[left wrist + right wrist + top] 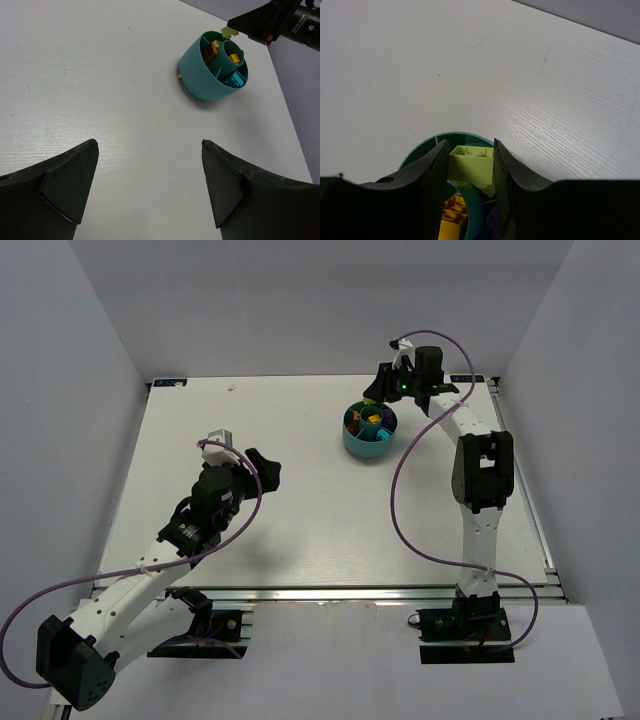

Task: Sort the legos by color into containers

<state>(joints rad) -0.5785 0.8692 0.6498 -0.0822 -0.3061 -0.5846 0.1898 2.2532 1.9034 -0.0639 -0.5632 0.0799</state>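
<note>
The lime brick is pinched between the two fingers of your right claw, which is closed about halfway, just to the brick's width. It hangs above the teal bowl, near the rim on the side away from the arm bases and not yet down inside any section.

Directly under the wrist you can see yellow bricks in the central cup, so do not let go while the brick is over the middle. In the left wrist view a lime patch seems to sit in the wedge beside the orange brick, on the bowl's far side. That is probably your target, though the view is too small to be sure.

Bring the brick over that wedge and lower it until it is below the rim. Then part the fingers only a little, so it drops straight rather than bouncing off a divider. Keep the fingertips off the bowl wall, as the bowl looks light enough to slide on the bench.

Your left claw is spread wide and empty, hovering over bare bench well apart from the bowl. Leave it there.
</note>
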